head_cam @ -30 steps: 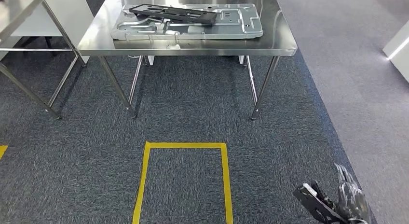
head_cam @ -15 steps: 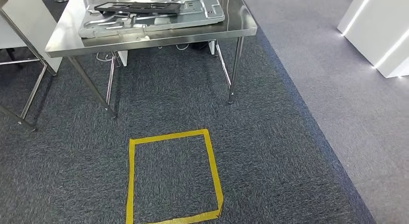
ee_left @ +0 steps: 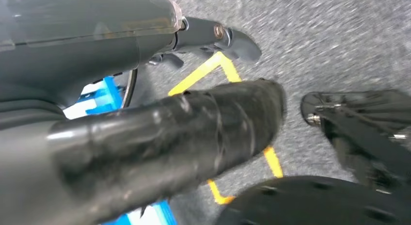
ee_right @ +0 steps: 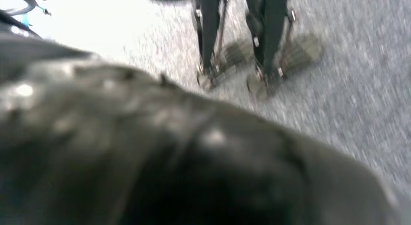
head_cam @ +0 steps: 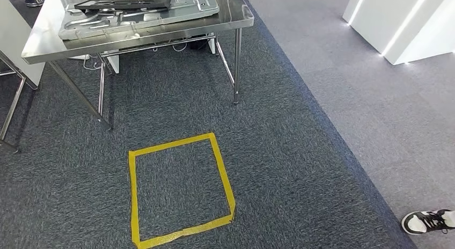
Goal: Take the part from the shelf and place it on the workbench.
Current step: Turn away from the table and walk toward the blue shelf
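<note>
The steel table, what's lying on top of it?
On the steel table lies a large silver stamped panel, with a flat black part resting on it. Whatever lies beneath them and the table's far side is hidden.

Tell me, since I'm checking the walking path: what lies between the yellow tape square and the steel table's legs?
Bare dark carpet in the head view; nothing lies between the yellow tape square and the steel table.

The workbench is polished, reflective steel. On it lie a dull silvery pressed-metal panel and a matt black part, possibly plastic. The carpet is rough and speckled; the yellow tape is smooth.
</note>
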